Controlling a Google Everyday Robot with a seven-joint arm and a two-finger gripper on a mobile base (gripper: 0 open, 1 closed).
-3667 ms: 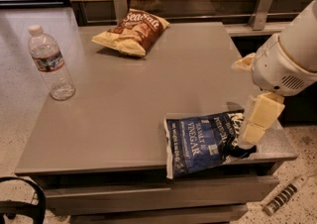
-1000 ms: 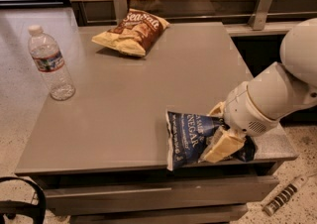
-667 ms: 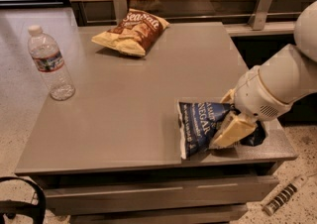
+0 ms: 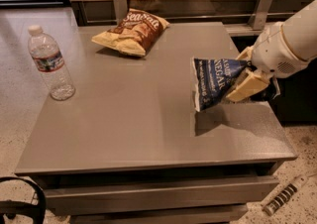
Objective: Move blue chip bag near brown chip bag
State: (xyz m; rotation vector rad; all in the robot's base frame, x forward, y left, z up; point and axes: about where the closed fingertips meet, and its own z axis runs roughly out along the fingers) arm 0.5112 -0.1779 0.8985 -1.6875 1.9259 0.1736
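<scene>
The blue chip bag (image 4: 214, 82) has lifted off the worktop (image 4: 133, 119) since before, clamped in the end effector (image 4: 243, 72). The arm reaches in from the right, with the brown chip bag (image 4: 132, 32) well off to its far left.

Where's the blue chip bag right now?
The blue chip bag hangs over the right side of the table in the gripper, far from the brown chip bag.

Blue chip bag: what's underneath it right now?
The gripper holds the blue chip bag in the air over the right side of the table. Beneath it: bare grey surface and a shadow. Its fingers cover the bag's right end.
</scene>
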